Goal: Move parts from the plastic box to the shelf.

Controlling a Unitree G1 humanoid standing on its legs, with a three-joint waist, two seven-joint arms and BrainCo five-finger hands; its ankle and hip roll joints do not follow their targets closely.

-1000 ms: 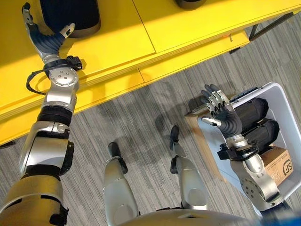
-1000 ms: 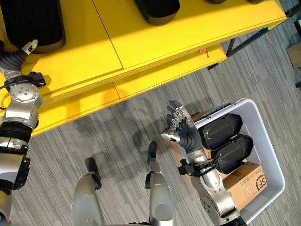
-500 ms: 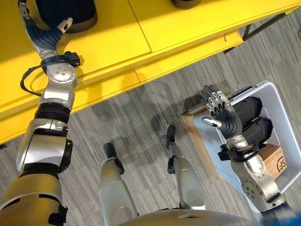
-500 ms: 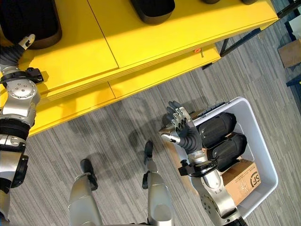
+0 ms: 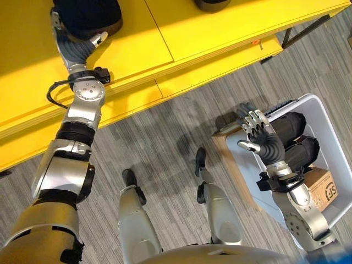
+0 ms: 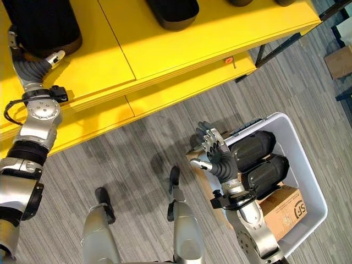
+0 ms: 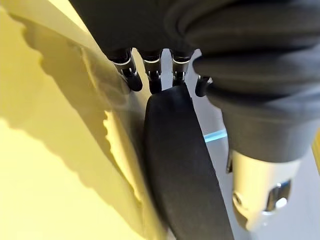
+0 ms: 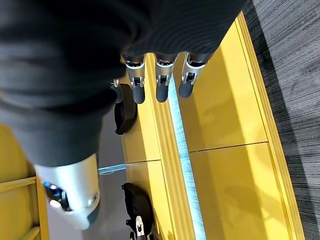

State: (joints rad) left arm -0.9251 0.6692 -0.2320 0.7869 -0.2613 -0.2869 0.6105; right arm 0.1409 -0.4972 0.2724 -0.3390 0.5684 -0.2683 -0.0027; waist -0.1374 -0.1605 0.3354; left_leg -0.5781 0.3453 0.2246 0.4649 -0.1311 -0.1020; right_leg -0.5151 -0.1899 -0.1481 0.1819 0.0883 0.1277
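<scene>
Left hand (image 5: 77, 47) shifted against shelved part (image 5: 88, 14); two parts (image 6: 256, 162) boxed.

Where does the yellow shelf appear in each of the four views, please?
Left eye view: the yellow shelf runs across the top, slanting down towards the left.
Right eye view: the shelf again spans the top.
Left wrist view: the shelf is the yellow surface beside the hand.
Right wrist view: the shelf is the yellow boards ahead.
Shared landmark: the black part on it, by the left robot hand.
</scene>
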